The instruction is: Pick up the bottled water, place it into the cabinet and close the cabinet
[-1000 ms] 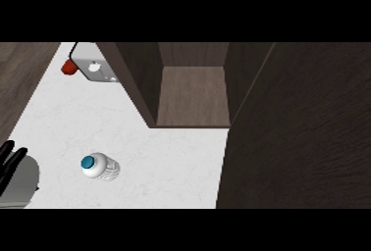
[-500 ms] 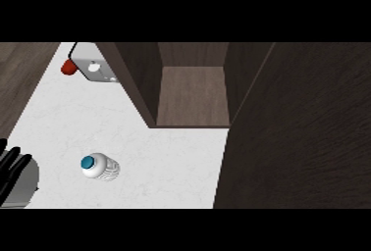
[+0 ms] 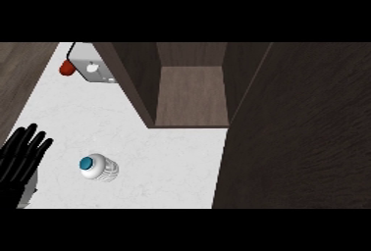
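Left hand (image 3: 22, 157) shows at the view's left edge, fingers straight and spread, grasping nothing, apart from the bottle. Bottle (image 3: 98, 168), blue cap up, stands on the white counter (image 3: 174, 157), just right of that hand. Cabinet (image 3: 192, 93) stands open beyond. At the far corner lie a white item (image 3: 96, 71) and a red one (image 3: 66, 68), possibly touching.

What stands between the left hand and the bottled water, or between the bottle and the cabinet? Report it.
Nothing visible. The left hand is open at the view's left edge, with bare white counter between it and the bottled water. From the bottle to the open cabinet, only bare counter shows; the door stands aside on the right.
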`<action>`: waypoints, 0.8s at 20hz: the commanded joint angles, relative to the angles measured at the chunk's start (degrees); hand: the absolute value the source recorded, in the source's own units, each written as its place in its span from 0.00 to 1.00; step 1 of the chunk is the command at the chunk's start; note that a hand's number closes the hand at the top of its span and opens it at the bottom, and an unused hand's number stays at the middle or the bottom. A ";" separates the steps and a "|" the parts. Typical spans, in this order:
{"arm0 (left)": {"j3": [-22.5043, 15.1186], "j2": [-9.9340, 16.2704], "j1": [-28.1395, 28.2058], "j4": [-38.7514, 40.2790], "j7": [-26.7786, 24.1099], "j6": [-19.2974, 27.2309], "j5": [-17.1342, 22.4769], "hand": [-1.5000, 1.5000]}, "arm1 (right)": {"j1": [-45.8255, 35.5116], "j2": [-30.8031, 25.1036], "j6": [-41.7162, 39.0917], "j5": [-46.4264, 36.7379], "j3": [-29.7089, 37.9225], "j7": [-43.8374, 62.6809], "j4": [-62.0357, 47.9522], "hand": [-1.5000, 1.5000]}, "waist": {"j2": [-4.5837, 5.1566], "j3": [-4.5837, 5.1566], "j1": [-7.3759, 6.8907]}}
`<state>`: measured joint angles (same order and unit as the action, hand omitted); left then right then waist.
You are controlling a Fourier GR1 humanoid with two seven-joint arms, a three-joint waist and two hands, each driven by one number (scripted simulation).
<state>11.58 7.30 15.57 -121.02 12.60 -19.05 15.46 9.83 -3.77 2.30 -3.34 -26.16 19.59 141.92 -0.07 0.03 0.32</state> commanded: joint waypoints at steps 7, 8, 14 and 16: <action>2.20 -0.07 -4.00 19.00 -10.24 -1.56 -7.68 0.00 | 2.26 -2.94 1.68 -3.60 -0.92 2.68 7.57 0.00 | 0.00 0.02 0.55; 2.39 0.53 -2.79 19.65 -11.94 -3.44 -7.37 0.00 | -1.43 -1.27 3.08 -6.51 -3.47 5.32 5.95 0.00 | -0.01 0.04 0.02; 3.55 1.51 -5.27 30.40 -17.29 -3.86 -10.49 0.00 | -0.44 -2.74 3.24 -4.05 -1.56 2.38 3.44 0.00 | 0.04 0.00 -0.06; 3.74 1.47 -7.39 39.95 -24.54 -4.17 -13.30 0.00 | 1.14 -4.31 2.07 -1.99 -0.51 0.94 4.53 0.00 | 0.09 0.03 0.30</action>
<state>14.37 8.22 10.55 -91.92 -4.42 -22.70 5.30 9.53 -6.40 5.13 -3.80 -27.61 19.83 142.23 -0.04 0.04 0.45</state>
